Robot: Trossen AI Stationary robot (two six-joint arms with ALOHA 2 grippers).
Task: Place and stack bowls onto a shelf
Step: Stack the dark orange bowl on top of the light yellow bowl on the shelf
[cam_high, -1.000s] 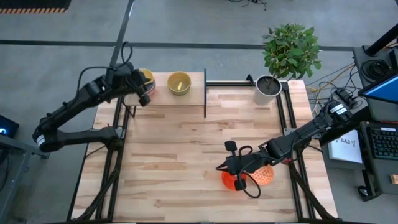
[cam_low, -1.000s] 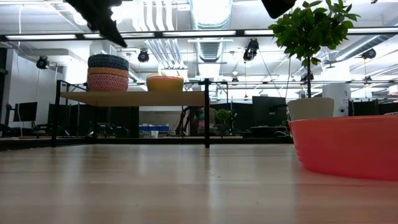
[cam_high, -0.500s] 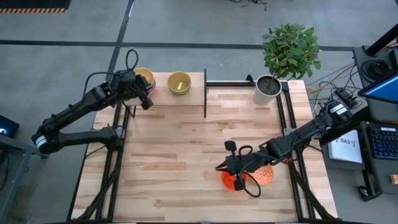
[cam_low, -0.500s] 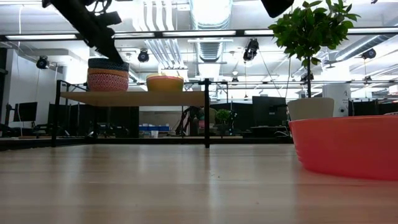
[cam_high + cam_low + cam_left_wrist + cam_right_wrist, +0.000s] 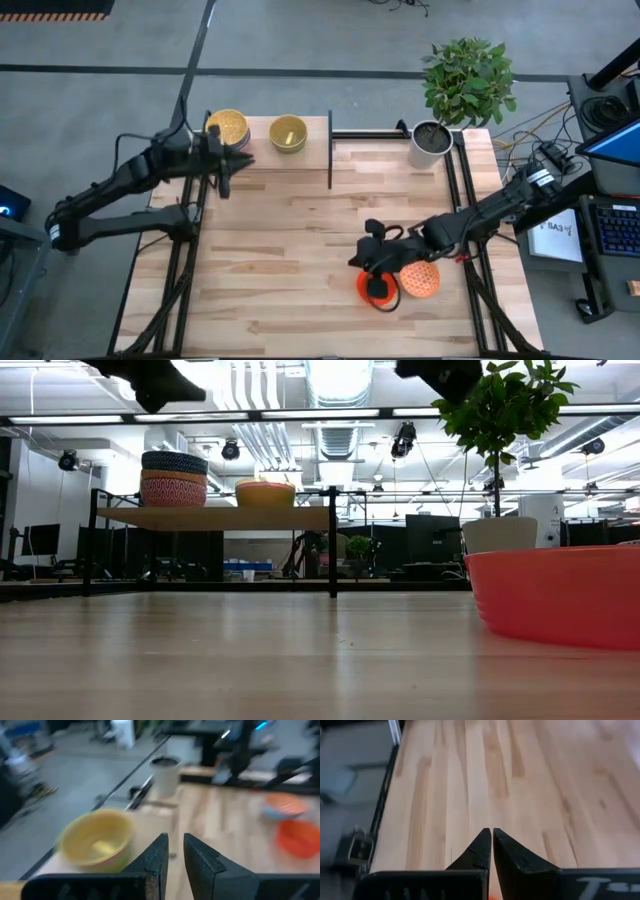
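On the shelf (image 5: 215, 518), a thin light-wood board on a slim black metal frame along the table's 11 o'clock edge, stood a stack of round bowls (image 5: 174, 479). In the low view the stack showed a dark patterned bowl on top, a tan band beneath, and a red-and-white zigzag bowl at the base; from above its top bowl was a speckled yellow disc (image 5: 227, 127). Just beside it at 3 o'clock sat a smooth yellow bowl (image 5: 288, 133), apart from the stack.

Two more bowls lay on the wood-plank table (image 5: 290, 250) toward 5 o'clock: a glossy red-orange bowl (image 5: 378, 288) and, touching its 3 o'clock side, a speckled orange bowl (image 5: 420, 279). In the low view the red-orange bowl's plain curved wall filled the right foreground.

The left gripper (image 5: 224, 170) hung at 7 o'clock of the stack, off the shelf's front edge, its dark fingers (image 5: 159, 855) drawn to a narrow slit with nothing between them. The right gripper (image 5: 367, 262) hovered over the red-orange bowl's rim at 11 o'clock, its tapered fingers (image 5: 482, 847) pressed together and empty.

At the table's 1 o'clock corner stood a white cylindrical pot (image 5: 430, 143) holding a leafy green plant (image 5: 468, 80).
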